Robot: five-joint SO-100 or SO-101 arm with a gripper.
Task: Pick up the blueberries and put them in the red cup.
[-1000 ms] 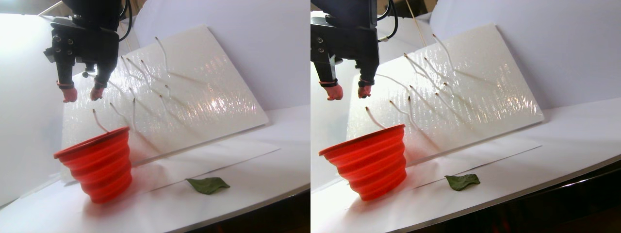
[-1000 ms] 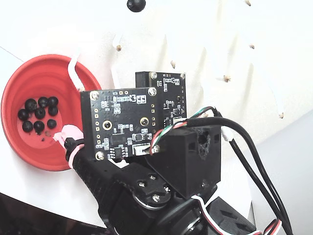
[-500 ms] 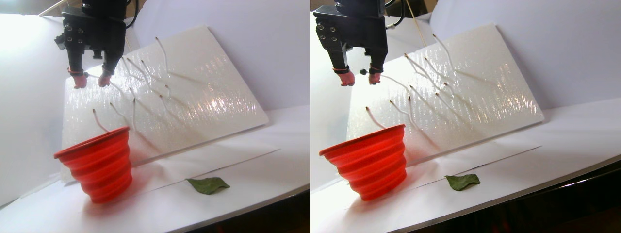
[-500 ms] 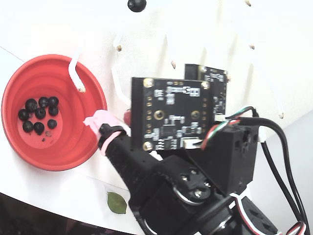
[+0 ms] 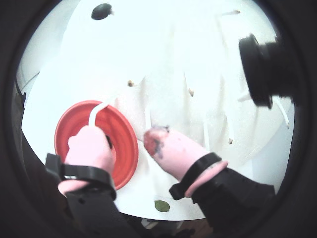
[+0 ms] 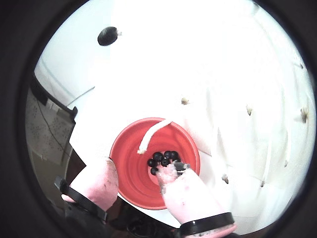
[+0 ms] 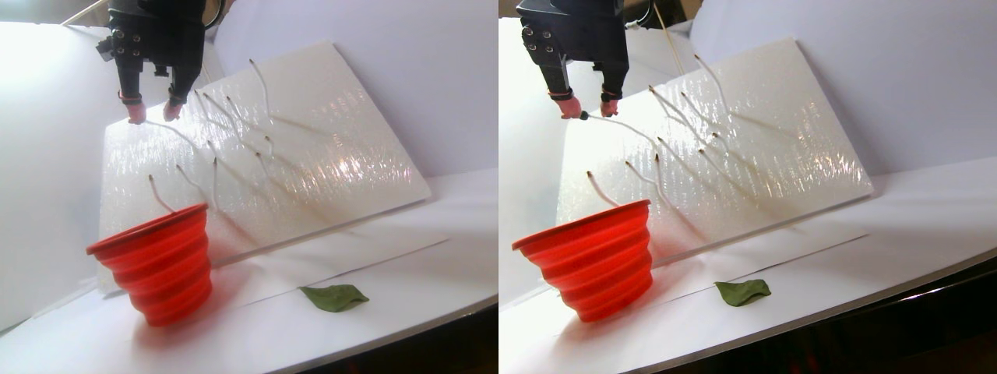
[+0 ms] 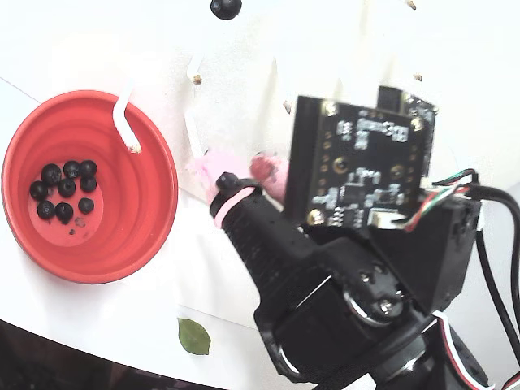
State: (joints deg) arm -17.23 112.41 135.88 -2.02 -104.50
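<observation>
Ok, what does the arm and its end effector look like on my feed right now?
The arm is black plastic. Its end effector has two black fingers capped in pink covers held by black bands, one cover stained dark. A black circuit board with silver screws rides on the wrist, with red, green, white and black wires.

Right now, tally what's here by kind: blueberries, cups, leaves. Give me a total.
Blueberries: 10 (9 in the cup, 1 up on the board)
Cup: 1
Leaf: 1
Total: 12
</observation>
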